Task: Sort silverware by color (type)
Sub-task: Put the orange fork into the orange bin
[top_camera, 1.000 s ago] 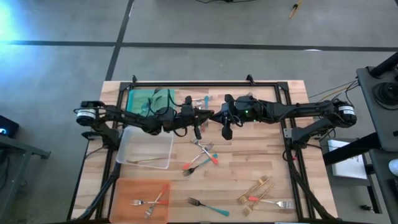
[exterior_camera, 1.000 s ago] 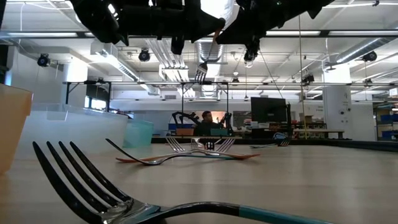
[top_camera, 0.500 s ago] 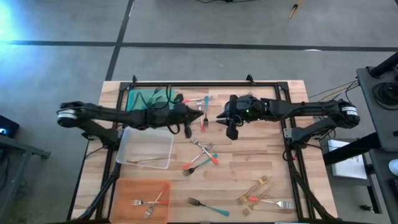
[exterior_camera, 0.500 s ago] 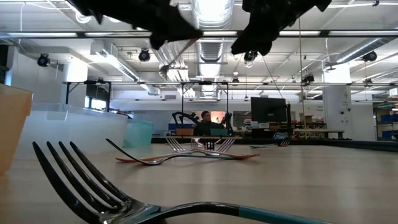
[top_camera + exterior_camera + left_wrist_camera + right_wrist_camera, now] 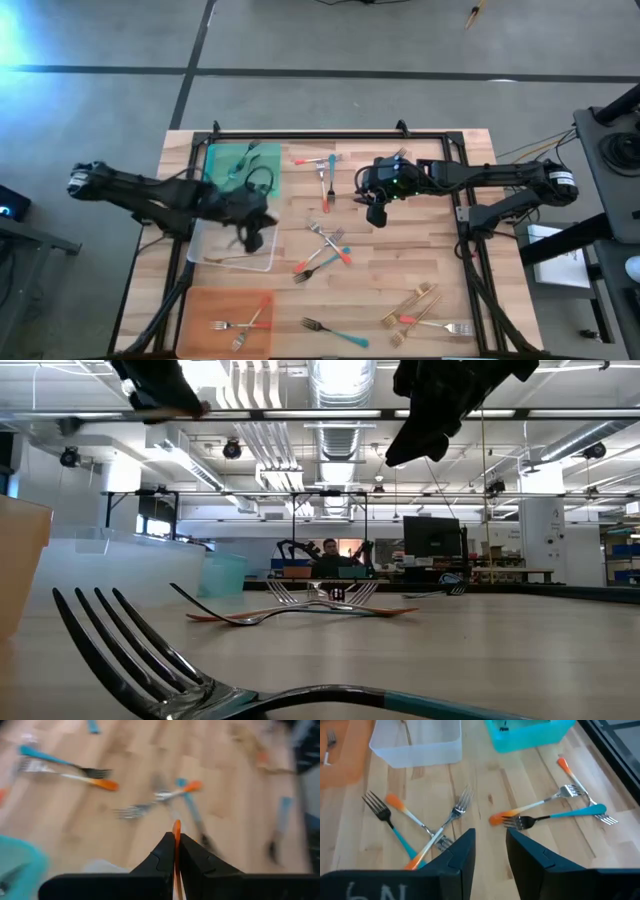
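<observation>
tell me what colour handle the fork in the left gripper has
Orange, clearest in the left wrist view: fork.

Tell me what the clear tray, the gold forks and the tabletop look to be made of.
Clear tray: likely plastic, translucent and frosted; the wood shows through its walls.
Gold forks: probably metal with a gold finish, one colour from tines to handle; coated plastic cannot be ruled out.
Tabletop: wood, pale butcher-block with visible plank seams and grain, matte.
</observation>
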